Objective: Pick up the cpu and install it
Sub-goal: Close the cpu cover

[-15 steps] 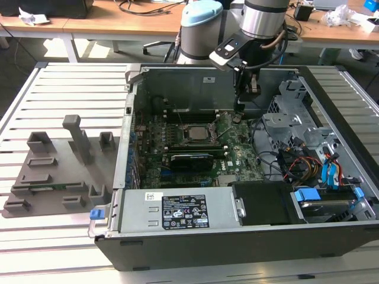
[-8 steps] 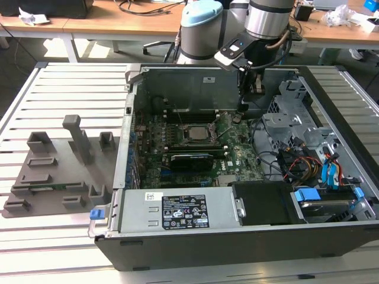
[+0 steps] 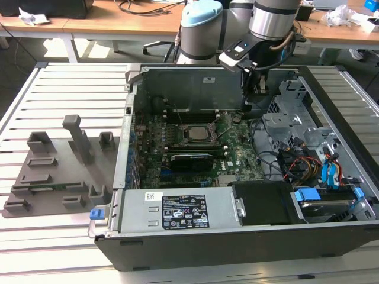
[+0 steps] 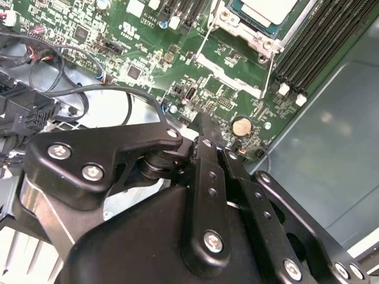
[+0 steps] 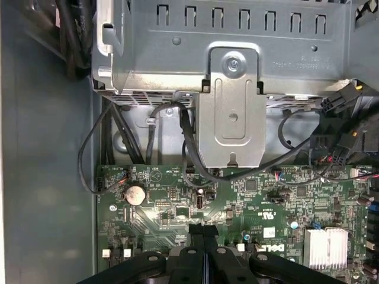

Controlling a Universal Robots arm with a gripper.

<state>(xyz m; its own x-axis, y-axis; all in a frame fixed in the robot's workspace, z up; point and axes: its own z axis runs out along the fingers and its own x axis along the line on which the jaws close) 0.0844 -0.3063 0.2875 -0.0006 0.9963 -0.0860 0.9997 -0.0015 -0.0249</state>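
Gripper (image 5: 203, 232): black, two fingers pressed together with nothing between them. It hangs low over the green board (image 5: 177, 204) at the edge by the coin battery (image 5: 134, 194), just short of the metal drive cage (image 5: 231, 112) and its loose black cables (image 5: 95, 155).

Task piece: cpu (image 3: 194, 134), a silvery square lying flat in the socket (image 4: 228, 21) mid-board, nearer the case's far wall in the exterior view. It is well apart from the gripper and untouched. The socket's hinged metal frame (image 4: 228, 67) looks swung open beside the chip, though this is hard to confirm.

Case (image 3: 237, 242): open, lying on the slatted table (image 3: 71, 89). A grey parts holder (image 3: 53, 171) sits at the table's edge on the exterior view's left.

Step, by judgement: chip placed, locking not yet done. The remaining work calls for a steady press on the frame, clear of the memory slots (image 4: 314, 41) and cables.
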